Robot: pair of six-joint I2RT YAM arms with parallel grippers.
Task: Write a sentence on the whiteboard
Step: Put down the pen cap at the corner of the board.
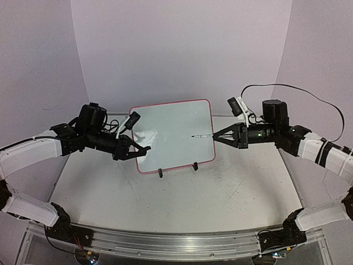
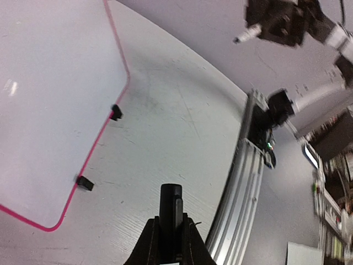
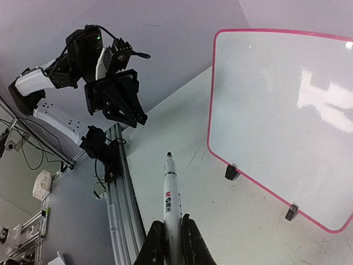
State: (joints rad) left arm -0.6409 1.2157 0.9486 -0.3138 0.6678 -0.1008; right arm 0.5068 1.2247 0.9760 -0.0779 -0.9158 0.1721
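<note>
**Marker poised, nothing written yet**

The left gripper (image 1: 144,149) is clamped on a small black piece (image 2: 171,212), probably the cap, just beside the board's left edge. The right gripper (image 1: 216,135) is clenched on a white marker (image 3: 171,199), its bare tip clear of the board. The whiteboard (image 1: 174,124) sits between them on the surface (image 1: 220,193), blank. Next, the tip must be brought onto the board's upper left.

White arms (image 1: 30,153), black hands (image 1: 144,149).
</note>
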